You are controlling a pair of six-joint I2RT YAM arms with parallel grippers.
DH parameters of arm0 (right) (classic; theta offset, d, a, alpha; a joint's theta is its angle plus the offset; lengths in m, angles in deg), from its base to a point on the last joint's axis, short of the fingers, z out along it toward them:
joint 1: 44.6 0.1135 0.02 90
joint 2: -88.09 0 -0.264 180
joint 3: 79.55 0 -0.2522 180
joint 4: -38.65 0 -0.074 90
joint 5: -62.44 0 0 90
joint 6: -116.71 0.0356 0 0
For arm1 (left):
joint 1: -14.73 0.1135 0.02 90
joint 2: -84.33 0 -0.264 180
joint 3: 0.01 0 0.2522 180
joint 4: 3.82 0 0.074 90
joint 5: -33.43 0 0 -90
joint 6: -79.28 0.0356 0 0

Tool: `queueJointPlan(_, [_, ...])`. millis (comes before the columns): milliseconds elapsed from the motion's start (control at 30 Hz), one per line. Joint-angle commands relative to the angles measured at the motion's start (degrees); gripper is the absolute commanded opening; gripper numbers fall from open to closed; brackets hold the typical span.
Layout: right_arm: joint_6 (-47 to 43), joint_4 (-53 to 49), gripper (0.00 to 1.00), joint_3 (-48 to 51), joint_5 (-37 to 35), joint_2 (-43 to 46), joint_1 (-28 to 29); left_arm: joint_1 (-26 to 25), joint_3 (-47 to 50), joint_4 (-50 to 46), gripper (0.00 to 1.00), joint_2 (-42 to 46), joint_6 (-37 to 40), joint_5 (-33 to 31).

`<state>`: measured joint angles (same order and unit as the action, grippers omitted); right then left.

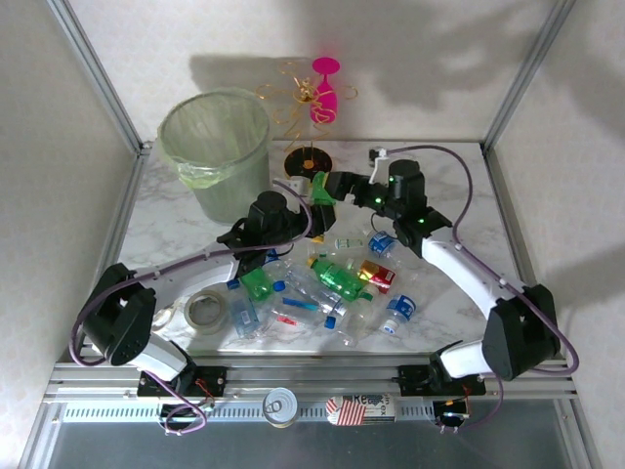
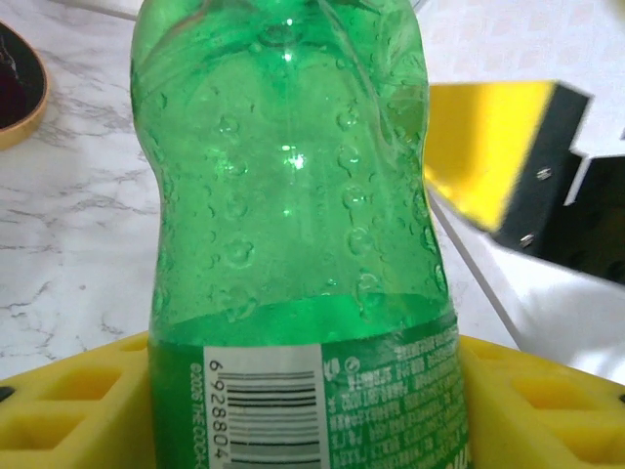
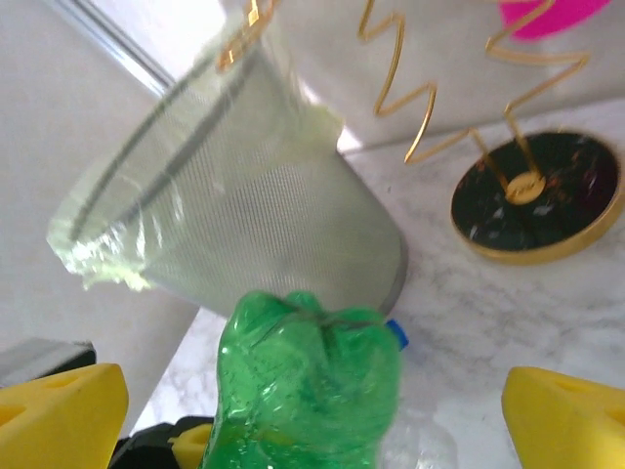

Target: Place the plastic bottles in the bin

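Left fingers (image 2: pixel 68 410) clamp the green bottle (image 2: pixel 293 244), base pointing toward spread right fingers (image 3: pixel 566 415).

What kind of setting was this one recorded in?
Probably a robot test cell, not a home: aluminium frame posts and plain white panels enclose a marble-patterned table staged with plastic bottles and a bin.

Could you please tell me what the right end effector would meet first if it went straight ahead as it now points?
The right end effector would first meet the green bottle just ahead between its open fingers; the bin stands beyond, though the depth is unclear.
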<state>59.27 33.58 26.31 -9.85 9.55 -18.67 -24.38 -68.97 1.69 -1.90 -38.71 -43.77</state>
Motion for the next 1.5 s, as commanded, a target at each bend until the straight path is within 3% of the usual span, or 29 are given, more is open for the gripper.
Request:
queueJointPlan(0, [-1.53,-1.14,0.99,-0.88,-2.88,3.99,-2.33,1.03,-2.76,-0.28,0.52,3.18,2.0,-2.32])
queueJointPlan(233, [-4.23,-6.49,0.99,2.05,-14.79,6.61,-4.03,5.19,-11.2,-10.26,0.47,6.0,8.49,-7.13])
queueJointPlan(333, [-4.49,-9.0,0.99,2.22,-18.65,6.01,-4.21,9.67,-16.89,-15.48,0.44,5.59,10.01,-7.95])
queueJointPlan(600, [-4.56,-11.14,0.99,3.0,-20.41,3.19,-4.3,20.41,-24.52,-18.98,0.45,5.27,14.51,-13.26])
queueJointPlan(867, [-7.13,-10.05,0.99,5.72,-20.1,5.64,-4.26,30.29,-31.72,-24.11,0.45,-1.53,13.06,-13.09])
queueJointPlan(1333, [-8.58,-9.65,0.99,9.18,-20.27,10.18,-4.31,32.26,-35.11,-30.59,0.49,-11.92,12.7,-16.2])
queueJointPlan(1400, [-8.63,-9.91,0.99,8.97,-20.3,10.04,-4.31,32.26,-35.12,-30.84,0.54,-12.29,12.61,-17.05])
queueJointPlan(1467, [-8.63,-10.09,0.99,8.79,-20.1,10.03,-4.31,32.26,-35.35,-30.93,0.69,-12.29,12.56,-17.33])
